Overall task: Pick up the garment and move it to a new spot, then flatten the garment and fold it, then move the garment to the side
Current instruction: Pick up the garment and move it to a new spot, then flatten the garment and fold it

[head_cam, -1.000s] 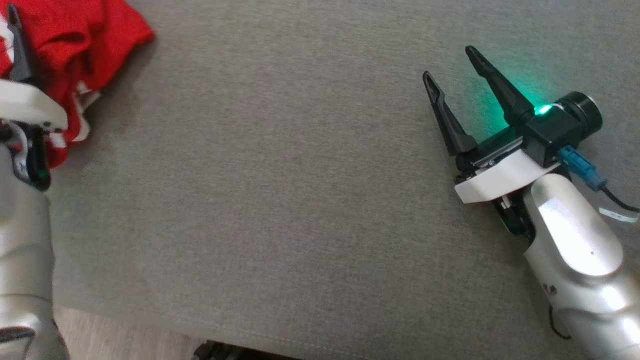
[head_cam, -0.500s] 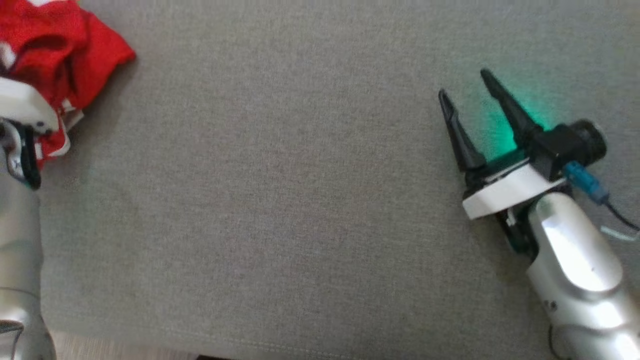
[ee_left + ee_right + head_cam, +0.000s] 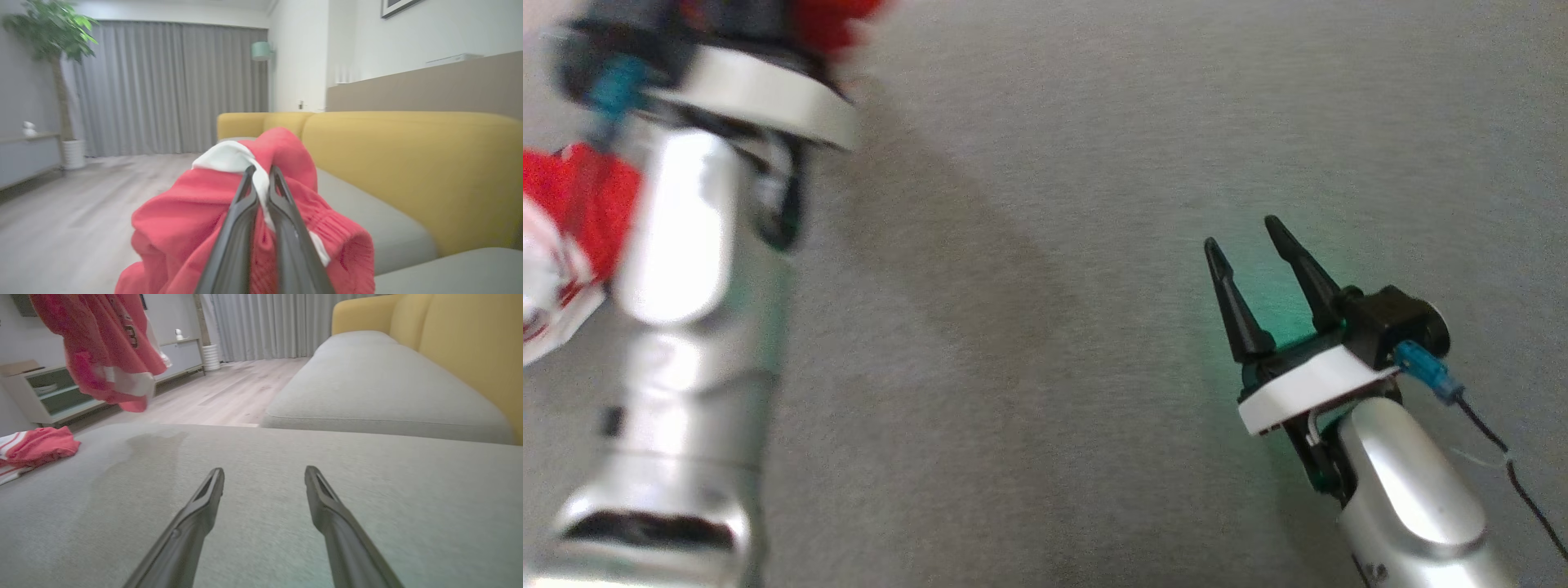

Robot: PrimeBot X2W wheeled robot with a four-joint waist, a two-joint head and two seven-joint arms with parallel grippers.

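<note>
Left wrist view. Found left gripper (image 3: 262, 173) closed, both long dark fingers pinched almost together on a fold of the red knit garment with white trim (image 3: 184, 216). Noted a white band of cloth caught between the fingertips, red cloth bunched around and below them.

Right wrist view. Seen hanging in the air at upper left: the same garment (image 3: 102, 347), clear of the grey fabric seat cushion (image 3: 286, 506), with a faint shadow on the cushion beneath. Logged a red and white striped heap (image 3: 36, 447) lying on the cushion at the left edge; cannot tell whether joined to the hanging cloth.

Head view. Recorded blurred silver left forearm (image 3: 686, 245) at upper left, red cloth showing above its white wrist collar (image 3: 760, 102) and beside it at the left edge. Found right gripper (image 3: 1241, 233) at lower right, over the cushion, fingers spread wide with grey fabric visible between them, gripping no cloth, well apart from the garment. Noted green glow (image 3: 1282, 314) on the cushion by its fingers.

Surroundings. Behind the seat, yellow upholstered sofa backrest (image 3: 408, 163); beyond, pale wood floor (image 3: 229, 392), grey pleated curtain (image 3: 163, 81) and potted plant (image 3: 53, 36) at the far wall.
</note>
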